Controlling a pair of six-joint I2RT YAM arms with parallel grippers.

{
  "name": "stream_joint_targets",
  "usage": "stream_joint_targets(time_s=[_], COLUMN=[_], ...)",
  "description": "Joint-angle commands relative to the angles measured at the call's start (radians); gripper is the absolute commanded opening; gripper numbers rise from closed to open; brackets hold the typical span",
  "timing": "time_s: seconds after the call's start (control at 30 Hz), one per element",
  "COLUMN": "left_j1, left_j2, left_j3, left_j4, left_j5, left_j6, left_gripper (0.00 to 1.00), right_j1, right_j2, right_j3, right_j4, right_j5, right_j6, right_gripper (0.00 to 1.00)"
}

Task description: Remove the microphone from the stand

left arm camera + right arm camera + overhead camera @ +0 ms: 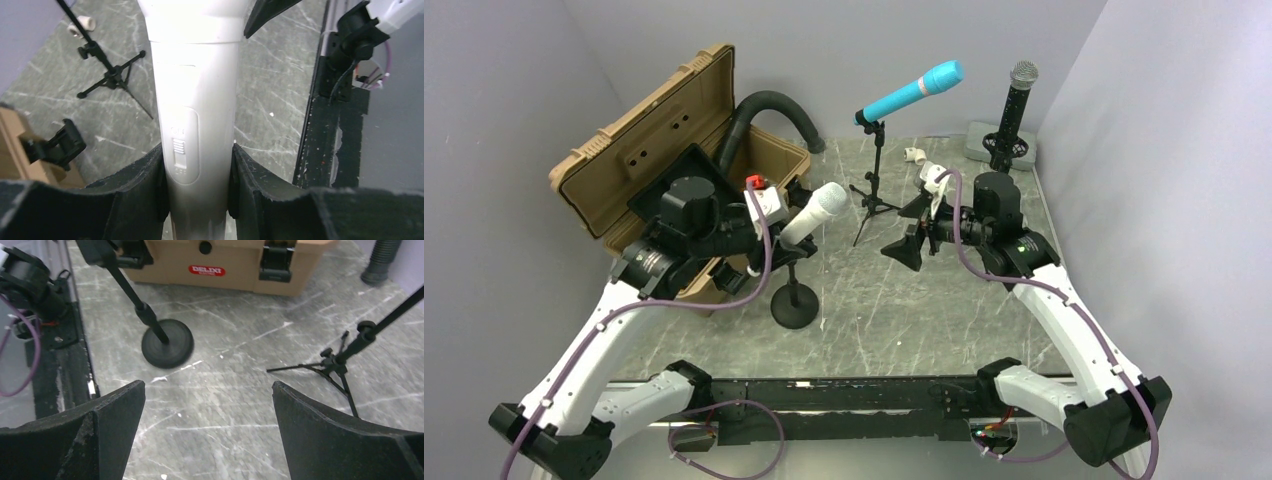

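The left fingers (135, 192) clench the white microphone (195, 100), which seems not yet freed from its stand (794, 300) a little left of the desk's (924, 310) middle. Lifting it out remains; the right fingers (100, 430) hang released.

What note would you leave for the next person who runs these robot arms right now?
Left pincer: closed on the white microphone, with a finger on each side of its body, by the switch.
Right pincer: open and empty, above the table.
The microphone looks still seated on the round-base stand, in front of the tan case.
Done: reach and grip.
Left: lift the microphone out of the stand. The right arm could probably steady the stand if it tips.
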State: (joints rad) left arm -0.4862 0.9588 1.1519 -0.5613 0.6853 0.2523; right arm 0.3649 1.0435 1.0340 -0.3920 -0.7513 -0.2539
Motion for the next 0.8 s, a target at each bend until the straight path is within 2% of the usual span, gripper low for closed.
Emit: stream_joint_targets(time_s=[0.0, 0.37, 0.53, 0.77], left_j1=[-0.008, -0.037, -0.092, -0.107], left_j2=[0.062, 0.231, 0.276, 0.288], left_j3=[0.08, 0.21, 0.211, 0.158], left_j4=[0.1, 0.259, 0.241, 0.288], left_j5=[0.194, 0.356, 0.387, 0.39], left_j6=[-0.004, -0.072, 0.001, 0.013], left_gripper=[0.0, 0.0, 0.0, 0.0], right_j1=[0.014, 0.044, 0.052, 0.073], right_j2=[0.009, 0.033, 0.038, 0.045], right_j3=[0.066, 0.075, 0.044, -0.016], right_j4=[0.079, 0.146, 0.228, 0.32], right_j5=[-0.103, -0.248, -0.292, -0.33], right_j6=[0.054, 0.084, 0.099, 0.105], right_gripper=[1.0, 1.0, 1.0, 1.0])
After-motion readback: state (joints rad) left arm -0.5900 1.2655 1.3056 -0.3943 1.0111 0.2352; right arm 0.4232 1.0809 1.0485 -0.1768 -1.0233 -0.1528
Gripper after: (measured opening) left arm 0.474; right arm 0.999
